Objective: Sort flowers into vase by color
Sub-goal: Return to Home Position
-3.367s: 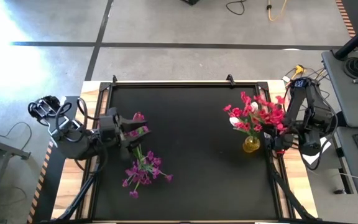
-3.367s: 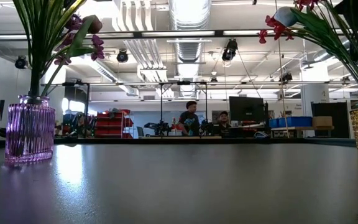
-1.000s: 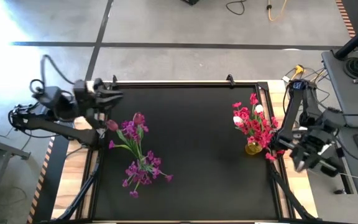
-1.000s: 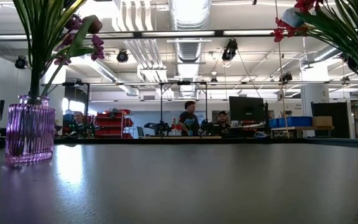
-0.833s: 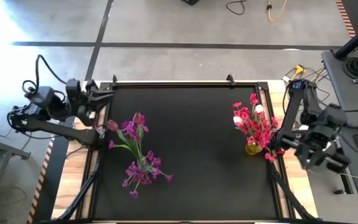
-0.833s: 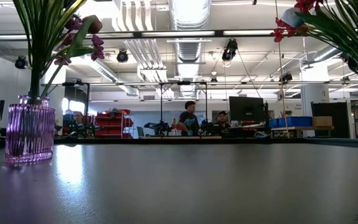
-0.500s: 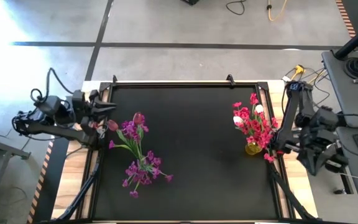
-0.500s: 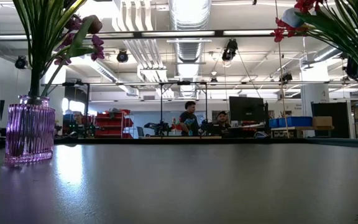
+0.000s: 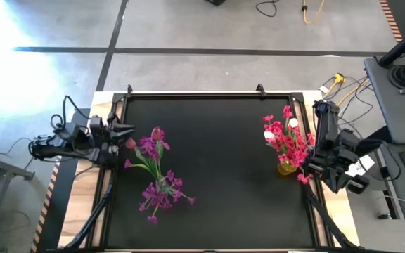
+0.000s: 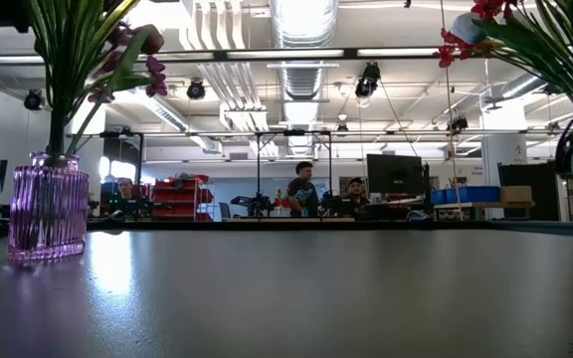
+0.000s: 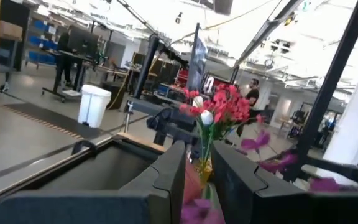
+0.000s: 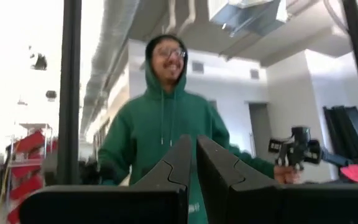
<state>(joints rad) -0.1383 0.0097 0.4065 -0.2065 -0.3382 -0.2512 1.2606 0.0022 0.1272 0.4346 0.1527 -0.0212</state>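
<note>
A ribbed purple glass vase (image 10: 46, 207) stands on the table's left half and holds the purple-magenta flowers (image 9: 159, 179) with a pink tulip bud (image 9: 157, 132). A yellow vase (image 9: 284, 167) near the right edge holds the red-pink flowers (image 9: 287, 140) and a white bud (image 9: 268, 135). My left gripper (image 9: 123, 129) hovers at the left edge, pointing at the purple bunch, fingers slightly apart and empty; its wrist view looks across at the red flowers (image 11: 219, 109). My right gripper (image 12: 194, 168) is off the right edge, shut and empty, its arm (image 9: 336, 160) beside the yellow vase.
The black mat (image 9: 216, 176) between the two vases is bare. A raised frame (image 9: 209, 93) runs round the table. A person in a green hoodie (image 12: 166, 130) stands beyond the right arm. More people and benches (image 10: 306, 194) show far behind the table.
My left arm has drawn back toward the table's left edge, and its gripper has come nearer the far edge, level with the purple bunch's top. My right arm has folded in from outside toward the table's right edge. Both bunches and vases have stayed put.
</note>
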